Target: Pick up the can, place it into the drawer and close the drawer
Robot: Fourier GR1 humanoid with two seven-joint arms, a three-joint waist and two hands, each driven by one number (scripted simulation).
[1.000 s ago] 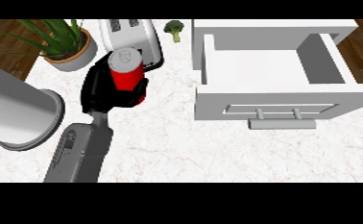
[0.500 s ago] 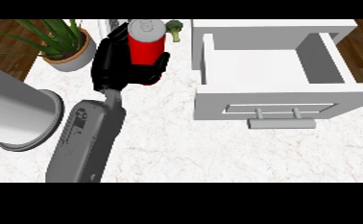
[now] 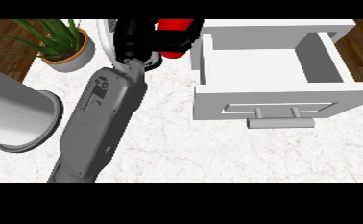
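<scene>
We see one white marble counter (image 3: 184, 155) from steeply above, and we go from its largest things down to its smallest. At three o'clock stands one white drawer (image 3: 273, 69), pulled open with nothing showing inside it, one bar handle (image 3: 281, 123) on its front. One grey forearm (image 3: 99, 122) rises from between seven and eight o'clock toward twelve; by its place at the view's left we take it for the left arm, and no right hand shows. At nine o'clock lies part of one grey cylinder (image 3: 21, 119), and at ten o'clock one potted plant (image 3: 60, 43) with long green leaves. At the arm's tip, near twelve o'clock, one black left hand (image 3: 142, 38) has its fingers curled round one red can (image 3: 174, 33), which sits up off the counter at the view's top edge, just beside the drawer's left wall and not yet over its opening. One white toaster (image 3: 110, 40) shows partly behind the hand. We judge the can to be rigid, fairly light and smooth-sided, so it may slip or tilt; taking hold round the middle of its side, as the hand appears to do, seems the sound place
</scene>
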